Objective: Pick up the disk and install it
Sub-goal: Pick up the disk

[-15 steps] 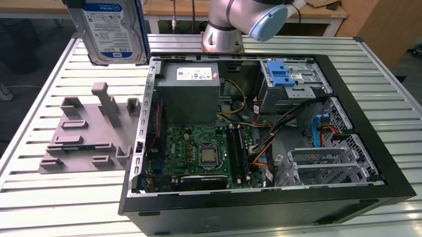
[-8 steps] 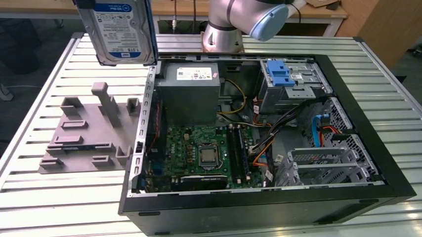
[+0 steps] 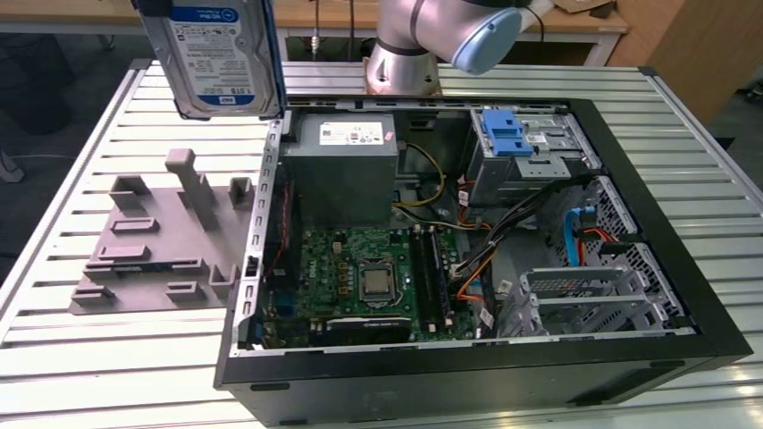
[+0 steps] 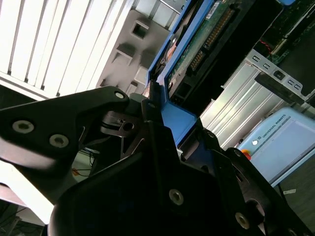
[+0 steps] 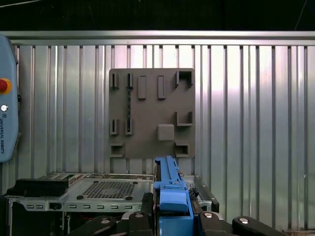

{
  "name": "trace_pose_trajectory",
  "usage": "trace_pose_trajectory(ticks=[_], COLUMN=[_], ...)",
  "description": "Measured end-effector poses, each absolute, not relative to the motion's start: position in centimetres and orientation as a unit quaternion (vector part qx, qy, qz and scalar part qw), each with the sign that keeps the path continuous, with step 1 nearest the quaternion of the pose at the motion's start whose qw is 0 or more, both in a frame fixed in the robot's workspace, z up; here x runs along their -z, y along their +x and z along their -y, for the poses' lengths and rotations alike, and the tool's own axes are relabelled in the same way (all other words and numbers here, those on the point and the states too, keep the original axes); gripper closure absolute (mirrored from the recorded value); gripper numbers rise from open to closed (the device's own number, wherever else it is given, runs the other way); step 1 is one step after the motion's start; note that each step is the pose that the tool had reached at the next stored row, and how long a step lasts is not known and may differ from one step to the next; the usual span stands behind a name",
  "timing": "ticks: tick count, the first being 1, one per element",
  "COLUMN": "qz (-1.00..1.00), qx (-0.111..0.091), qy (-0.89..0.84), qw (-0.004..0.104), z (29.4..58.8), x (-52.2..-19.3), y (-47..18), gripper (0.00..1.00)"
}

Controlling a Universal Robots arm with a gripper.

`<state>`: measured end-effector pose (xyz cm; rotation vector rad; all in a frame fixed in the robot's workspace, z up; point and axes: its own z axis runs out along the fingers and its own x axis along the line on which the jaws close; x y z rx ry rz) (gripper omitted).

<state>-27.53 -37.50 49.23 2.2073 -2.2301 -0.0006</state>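
Fingers (image 4: 151, 115) are closed tight on the disk (image 4: 197, 46), pinching its blue caddy (image 5: 170, 194) from both sides. The gripper (image 4: 174, 123) has the drive by one short end, and the rest of the body sticks out past the fingertips. The green circuit-board side shows in the second wrist view; in the first wrist view the drive is edge-on, a blue strip between the black fingers. In the exterior view the disk (image 3: 221, 58) hangs upright in the air with its label face to the camera. It is outside the open computer case (image 3: 477, 380), just off the case's far corner on the exterior view's left, not in any bay. The grey slotted fixture block (image 3: 167, 237) lies flat on the slatted aluminium table (image 3: 96, 357), just beside the case wall on the exterior view's left. Inside the case, the power supply (image 3: 339, 165) sits in the far corner nearest the disk, with the motherboard (image 3: 357, 277) between it and the near wall. A blue-latched drive bay (image 3: 513, 134) is at the far wall toward the exterior view's right, and a bare metal drive cage (image 3: 596, 299) sits by the wall on that side. The arm (image 3: 399, 54) rises just behind the case's far wall. A teach pendant (image 5: 7, 98) with a red button hangs at the table's edge, outside the case.
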Motion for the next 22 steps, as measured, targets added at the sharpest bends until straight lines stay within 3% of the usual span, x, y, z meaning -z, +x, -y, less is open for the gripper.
trace_pose_trajectory(ticks=[22], qz=[0.711], qx=[0.0], qy=[0.703], qw=[0.002], z=[38.9], x=[-49.2], y=[-24.2], gripper=[0.64])
